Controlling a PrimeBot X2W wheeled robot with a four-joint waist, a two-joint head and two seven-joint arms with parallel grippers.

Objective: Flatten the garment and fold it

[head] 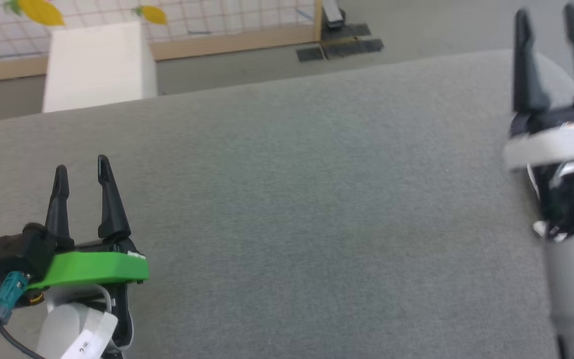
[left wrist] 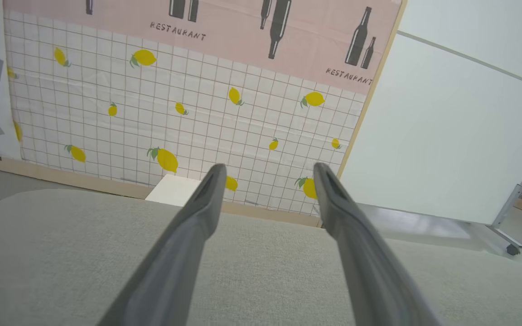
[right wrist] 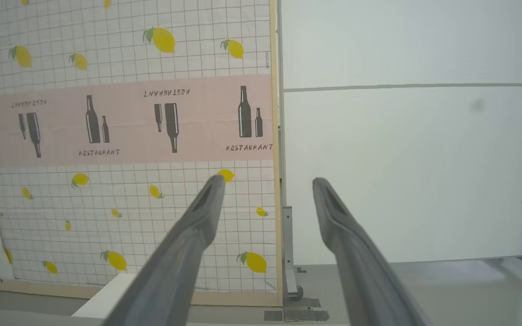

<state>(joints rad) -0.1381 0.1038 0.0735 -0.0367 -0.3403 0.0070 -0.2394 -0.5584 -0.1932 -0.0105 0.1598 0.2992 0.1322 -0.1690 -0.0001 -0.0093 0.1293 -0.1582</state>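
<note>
Left hand: my left hand (head: 81, 165) is released, its two dark fingers spread with nothing between them. It sits at the lower left of the head view, over the near part of the desk.
Left wrist view: my left hand (left wrist: 268, 167) points across the desk (left wrist: 39, 253) toward its far edge, and the gap between the fingers is bare.
Right hand: my right hand (head: 546, 12) is released too, fingers apart and gripping nothing. It sits at the right edge of the head view, over the desk's rounded far corner, and is a little blurred.
Right wrist view: my right hand (right wrist: 268, 180) faces the backdrop and the white panel (right wrist: 401, 158).
Desk: the grey fabric top (head: 292, 199) lies flat and smooth between my two hands.
Garment: I cannot tell where it lies.
White box: the white box (head: 97, 65) stands just beyond the desk's far edge, in front of the backdrop. It is also in the left wrist view (left wrist: 172, 190) and the right wrist view (right wrist: 102, 299).
Backdrop: the backdrop (left wrist: 152, 117) is a checked sheet with yellow lemons and a pink band printed with bottles.
Floor: the grey floor (head: 416, 25) has dark tape patches (head: 339, 47) at the foot of the backdrop's frame.
</note>
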